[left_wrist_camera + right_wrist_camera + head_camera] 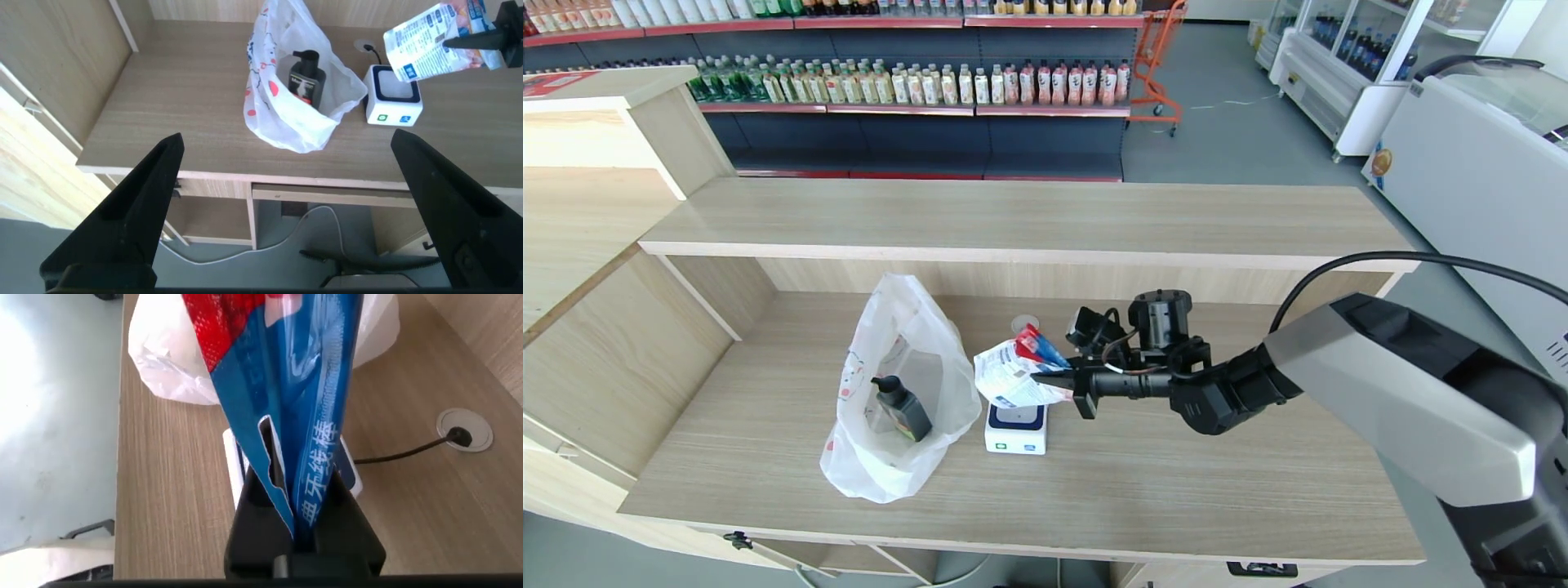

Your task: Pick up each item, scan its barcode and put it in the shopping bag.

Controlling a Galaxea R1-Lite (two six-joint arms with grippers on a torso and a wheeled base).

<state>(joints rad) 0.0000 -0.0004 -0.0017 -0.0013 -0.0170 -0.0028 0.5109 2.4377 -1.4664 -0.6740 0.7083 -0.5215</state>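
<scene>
A long bench (1176,482) of pale, straight-grained wood laminate has a raised ledge along its far side. A shopping bag (890,314) of thin, crinkled white plastic slumps on the left part of the bench with its mouth gaping, and some red print shows on its side. The right tool (1049,378), matte black with narrow fingers, is clamped on the edge of a flat plastic packet (1013,371). The packet has a white printed back and a glossy blue and red face, and it hangs over the scanner, just beside the bag; whether it touches the scanner cannot be told. The left tool (288,143) has two broad dark fingers spread wide with nothing between them, and it sits out past the bench's front edge. A dark, square-shouldered pump bottle (903,408) stands inside the bag. The scanner (1015,429) is a small white box with rounded corners and a dark blue top, resting just beside the bag. Behind it, a thin dark cable (400,453) runs into a round grey grommet (1024,323) set in the bench.
</scene>
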